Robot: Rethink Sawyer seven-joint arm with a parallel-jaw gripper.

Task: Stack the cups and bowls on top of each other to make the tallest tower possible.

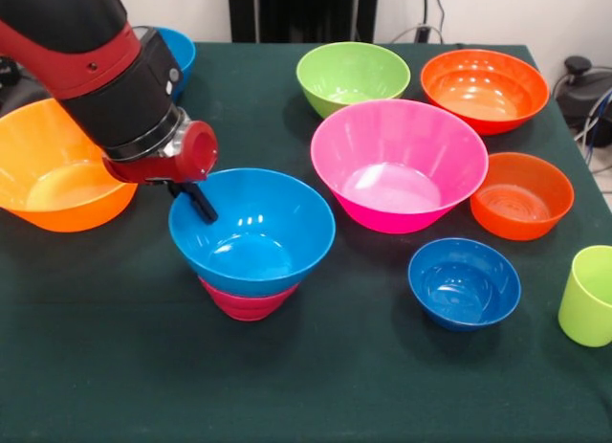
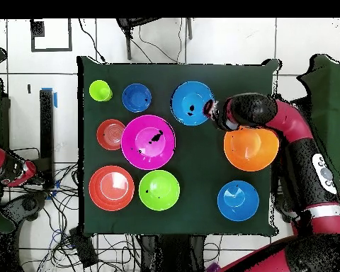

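Right now the gripper (image 1: 198, 200) is reaching over the rim of the medium blue bowl (image 1: 252, 231), on the side nearest the arm. One dark finger is poking down inside the bowl, and I cannot tell if the jaws are open or closed. The blue bowl is sitting on a small crimson bowl (image 1: 247, 301), which looks the right way up, narrowing toward the table. That little pile is the start of the tower, and it is standing near the middle of the green table (image 1: 115, 366).

The other pieces are all waiting apart, so each one is easy to pick up. The big pink bowl (image 1: 399, 166) is sitting just beside the tower. The green bowl (image 1: 352, 77) and a red-orange bowl (image 1: 485, 89) are sitting further back. Another red-orange bowl (image 1: 521, 195) and a small blue bowl (image 1: 465, 282) are sitting close to the pink one. The lime cup (image 1: 587, 296) is standing upright at the table's edge. A big orange bowl (image 1: 53, 179) is sitting partly behind the arm.

I think most of the building is not done yet.
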